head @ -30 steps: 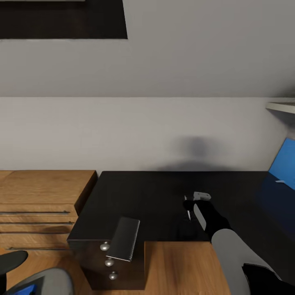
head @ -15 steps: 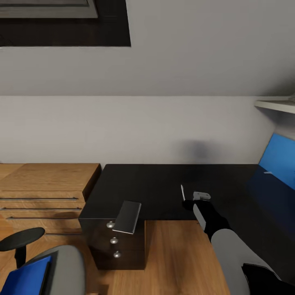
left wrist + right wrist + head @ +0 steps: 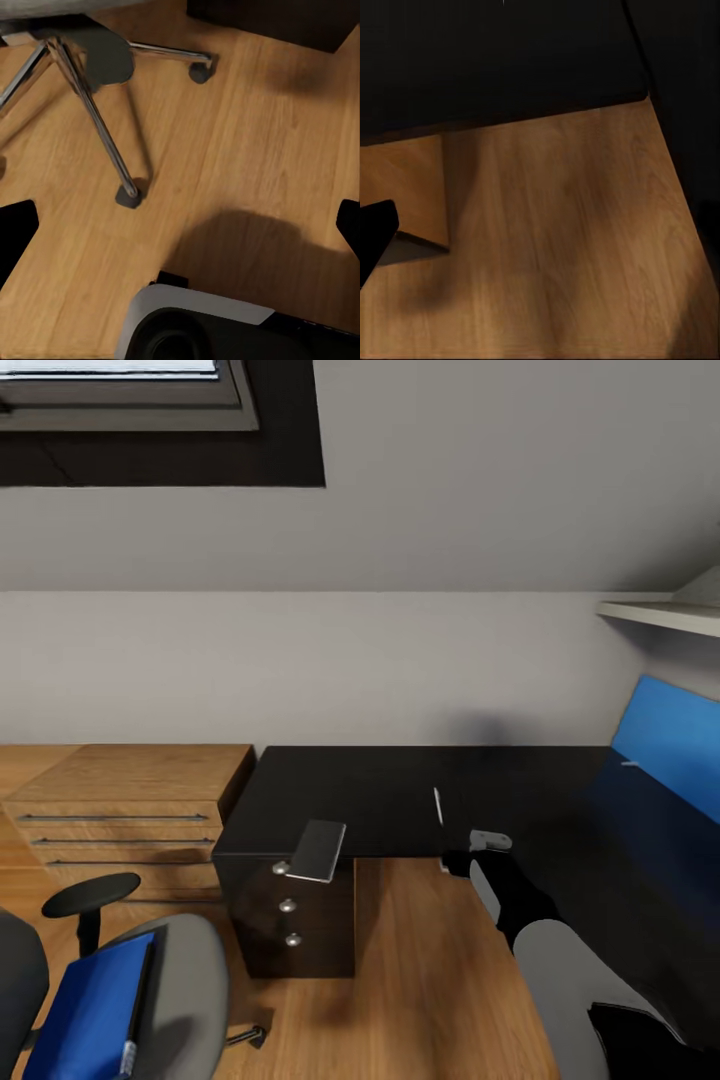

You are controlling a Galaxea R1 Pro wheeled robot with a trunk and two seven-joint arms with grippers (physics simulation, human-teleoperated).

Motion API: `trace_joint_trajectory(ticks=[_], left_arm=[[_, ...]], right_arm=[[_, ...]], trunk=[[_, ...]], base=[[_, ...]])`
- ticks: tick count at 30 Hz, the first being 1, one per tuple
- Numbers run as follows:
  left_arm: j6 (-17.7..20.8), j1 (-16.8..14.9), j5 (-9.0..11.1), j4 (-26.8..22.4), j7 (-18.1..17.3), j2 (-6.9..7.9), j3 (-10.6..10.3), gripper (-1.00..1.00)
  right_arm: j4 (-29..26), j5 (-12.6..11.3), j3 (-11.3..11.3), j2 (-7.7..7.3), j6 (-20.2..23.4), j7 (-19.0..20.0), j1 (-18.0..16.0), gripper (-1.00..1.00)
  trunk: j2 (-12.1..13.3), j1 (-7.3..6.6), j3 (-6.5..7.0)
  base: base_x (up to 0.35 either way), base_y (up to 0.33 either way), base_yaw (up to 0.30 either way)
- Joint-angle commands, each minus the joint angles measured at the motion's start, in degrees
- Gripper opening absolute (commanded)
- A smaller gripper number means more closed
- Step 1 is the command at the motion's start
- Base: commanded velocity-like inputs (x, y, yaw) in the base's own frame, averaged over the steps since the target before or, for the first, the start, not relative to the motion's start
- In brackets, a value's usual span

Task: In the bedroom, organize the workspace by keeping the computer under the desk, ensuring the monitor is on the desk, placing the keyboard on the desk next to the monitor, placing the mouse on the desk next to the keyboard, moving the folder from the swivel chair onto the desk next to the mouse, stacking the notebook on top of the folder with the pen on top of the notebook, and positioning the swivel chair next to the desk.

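Glossy black, the desk (image 3: pixel 390 800) occupied the centre of the head view and carried little: a thin pale stick-like item (image 3: pixel 437 806), possibly the pen, lay on its near part, and a small grey slab (image 3: pixel 318 850) overhung its near-left corner above the drawers. Its identity could not be determined. The swivel chair (image 3: pixel 185 985) stood at the near left, apart from the desk, with the folder (image 3: pixel 92 1005) lying flat on its seat. A second blue panel (image 3: pixel 668 745) leaned at the far right of the desk.

Judged from this layout, the folder transfer, the stacking and the chair positioning were all outstanding.

The right gripper (image 3: pixel 462 857) hung over the floor at the desk's near edge; whether its jaws were spread could not be told. The left gripper's (image 3: pixel 180 229) dark fingertips sat wide apart, holding nothing, above the chair's chrome base (image 3: pixel 82 90).
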Motion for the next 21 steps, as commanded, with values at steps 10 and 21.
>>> trace_joint_trajectory(ticks=[10, 21], left_arm=[[0.0, 0.0, 0.5, -0.1, -0.5, 0.04, 0.2, 1.0], [0.0, 0.0, 0.5, -0.1, -0.4, 0.14, 0.3, 1.0]], right_arm=[[0.0, 0.1, -0.2, 0.5, 0.3, 0.0, 0.0, 1.0], [0.3, 0.1, -0.2, 1.19, 0.3, 0.0, 0.0, 1.0]], trunk=[[0.0, -0.03, -0.06], [0.0, -0.03, -0.06]], base=[[-0.331, 0.0, 0.0], [-0.019, 0.0, 0.0]])
